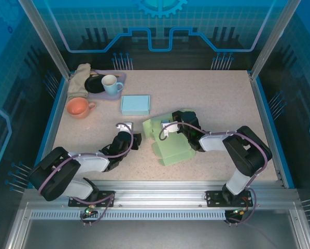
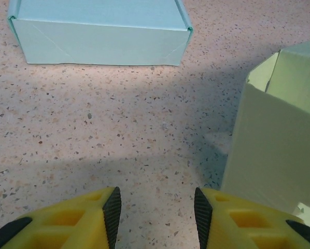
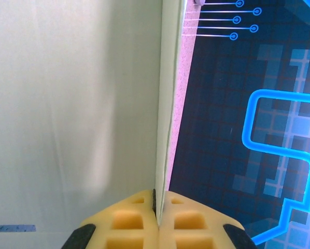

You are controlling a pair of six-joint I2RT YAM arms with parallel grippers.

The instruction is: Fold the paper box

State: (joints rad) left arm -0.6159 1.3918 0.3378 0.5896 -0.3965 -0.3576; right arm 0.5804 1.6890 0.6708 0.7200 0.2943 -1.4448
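One panel of the green paper box (image 1: 173, 150), half-formed in the middle of the bench (image 1: 212, 93), is pinched by the right end effector (image 3: 157, 199); the left end effector (image 2: 157, 207) stands apart, empty, just beside a side wall. I judge the right should hold firm while the left presses that wall slowly along its crease.

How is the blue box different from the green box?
The blue box is light blue and neatly folded up; the green box is pale green and only half folded. The blue box sits alone; the green box is pinched by the right gripper. Both are paper boxes on the table.
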